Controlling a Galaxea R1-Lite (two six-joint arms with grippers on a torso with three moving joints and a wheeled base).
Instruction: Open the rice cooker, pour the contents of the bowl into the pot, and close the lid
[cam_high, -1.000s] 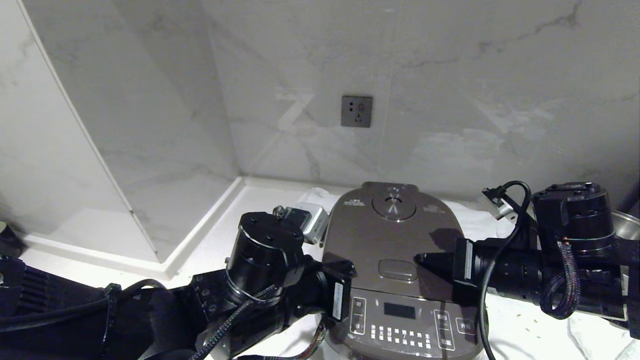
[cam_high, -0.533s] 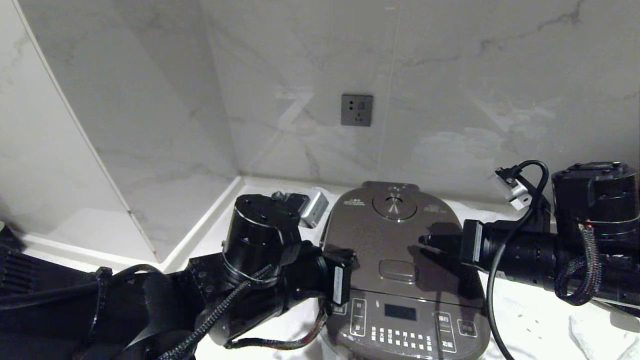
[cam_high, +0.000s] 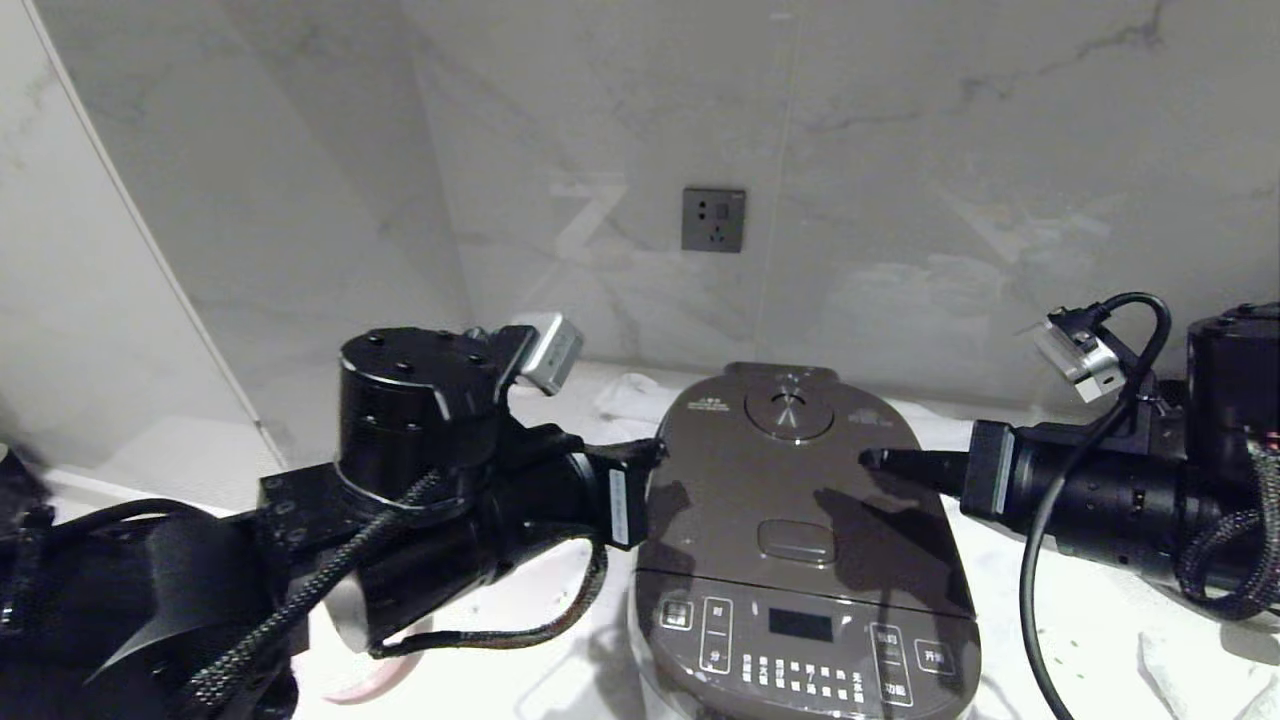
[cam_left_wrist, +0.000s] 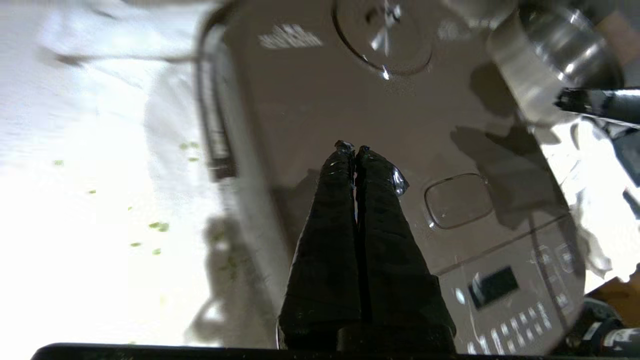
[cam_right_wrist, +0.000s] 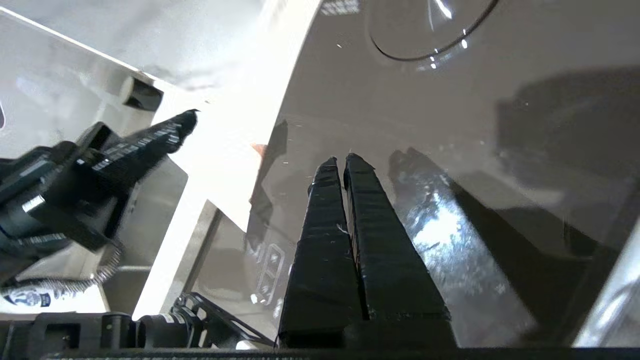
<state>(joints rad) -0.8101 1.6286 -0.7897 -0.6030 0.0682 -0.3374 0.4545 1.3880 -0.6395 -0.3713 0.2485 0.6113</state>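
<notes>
Hovering above the closed lid (cam_high: 800, 480) of the rice cooker (cam_high: 800, 560), left hand (cam_left_wrist: 352, 148) and right hand (cam_right_wrist: 344, 162) both pressed together

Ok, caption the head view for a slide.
Both shut grippers, left and right, flank the rice cooker, lid closed.

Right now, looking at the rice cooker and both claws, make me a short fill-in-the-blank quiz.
1. The lid of the rice cooker is ____.
2. The left claw has its fingers ____.
3. The right claw hangs over the ____.
4. On the wall behind the cooker sits a dark ____.

Missing words: closed; shut; lid; socket
</notes>
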